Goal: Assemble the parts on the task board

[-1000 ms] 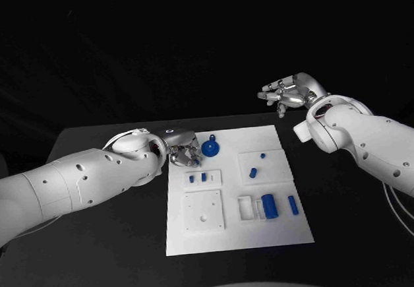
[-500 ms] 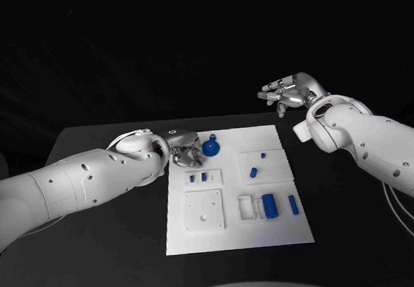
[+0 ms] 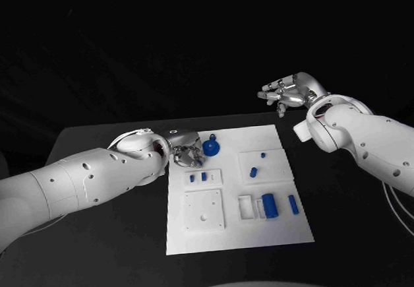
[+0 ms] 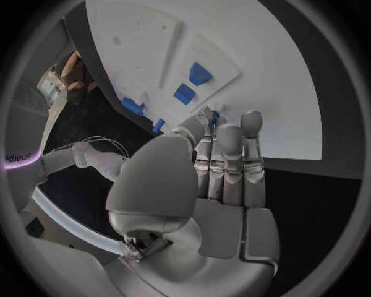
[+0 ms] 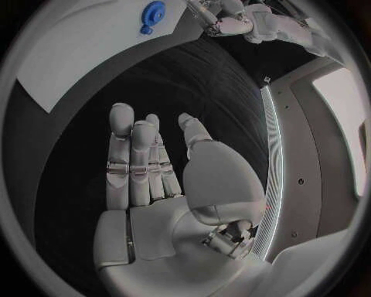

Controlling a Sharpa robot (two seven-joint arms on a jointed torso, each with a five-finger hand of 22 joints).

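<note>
Silver right hand [image 3: 289, 93] raised, fingers apart.

The board [image 3: 240, 237] is centred on the table [image 3: 100, 257]. A round part [image 3: 210, 148] is seen at its upper left; two blue parts [image 3: 269, 206] are set lower right.

Matt white task board [image 3: 240, 237], matt black table [image 3: 110, 256], glossy silver metal-looking left hand [image 4: 224, 167].

**A robot test lab, dark all round**

A black table [image 3: 110, 256] stands against blackness, with a white task board [image 3: 240, 237] just below the left hand [image 3: 184, 152], its shaped recesses holding small blue parts [image 3: 269, 205] (nothing homely here). Two white robot arms reach over the table.
</note>
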